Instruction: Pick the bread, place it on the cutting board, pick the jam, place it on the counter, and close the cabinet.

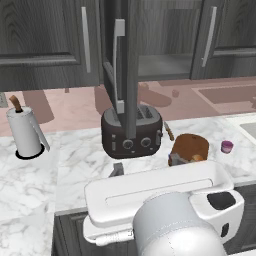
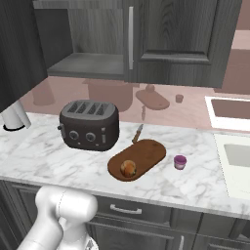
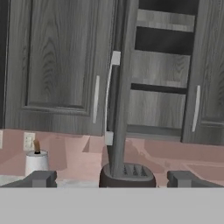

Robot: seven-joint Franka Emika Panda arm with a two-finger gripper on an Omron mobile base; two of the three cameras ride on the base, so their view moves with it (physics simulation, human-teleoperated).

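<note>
The bread [image 2: 128,168], a small golden-brown roll, lies on the near end of the reddish-brown cutting board [image 2: 146,154]. The tiny pink-purple jam [image 2: 180,162] stands on the marble counter [image 2: 58,156] just right of the board. The jam [image 1: 227,146] also stands right of the cutting board [image 1: 192,144] in the left base view. The upper cabinet [image 3: 162,70] is open, its shelves bare. Its door [image 3: 121,87] stands edge-on toward me with a silver bar handle [image 3: 108,94]. My gripper [image 3: 113,179] is open and holds nothing. It is raised and faces the door's edge.
A dark toaster [image 2: 90,124] sits left of the board, below the open door. A paper towel roll [image 1: 25,132] stands at the far left. A sink [image 2: 234,151] lies to the right. Closed cabinet doors [image 3: 61,57] flank the open one.
</note>
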